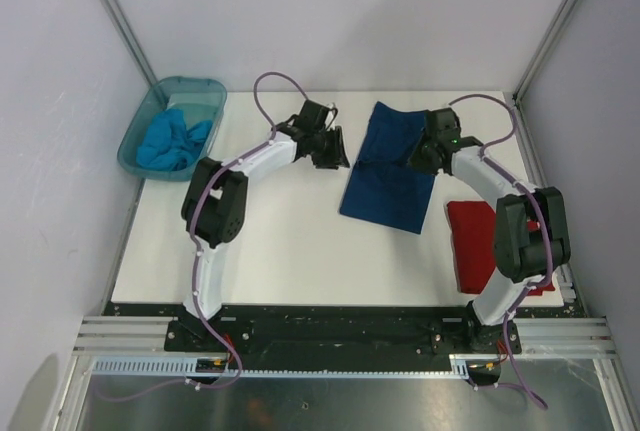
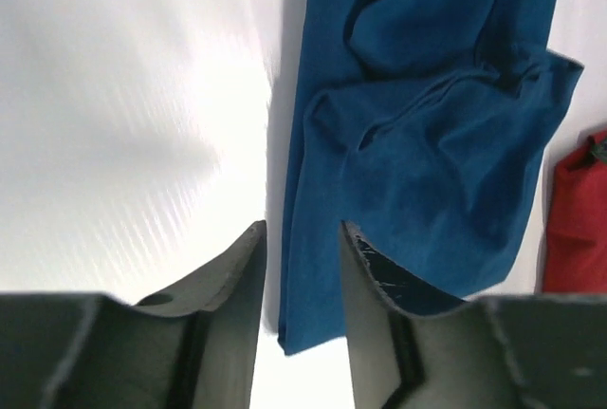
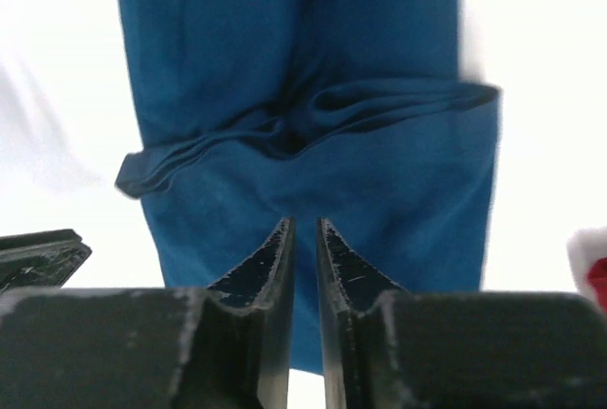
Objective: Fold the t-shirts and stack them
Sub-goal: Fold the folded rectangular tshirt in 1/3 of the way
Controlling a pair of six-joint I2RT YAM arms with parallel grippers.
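Observation:
The navy blue t-shirt (image 1: 385, 176) lies folded into a long strip, right of the table's middle, with a rumpled fold across it (image 3: 313, 115). My left gripper (image 1: 335, 148) hangs open just off the strip's left edge (image 2: 303, 229), nothing between its fingers. My right gripper (image 1: 420, 156) is above the strip's right side (image 3: 303, 229); its jaws stand a narrow gap apart and hold nothing. The red t-shirt (image 1: 470, 241) lies folded at the right, beside the right arm. The turquoise t-shirt (image 1: 175, 141) is bunched up in the tub.
A translucent teal plastic tub (image 1: 140, 131) stands at the table's far left corner. Grey walls and metal frame posts close in the back and sides. The red t-shirt (image 2: 579, 229) lies close to the navy strip's near right corner.

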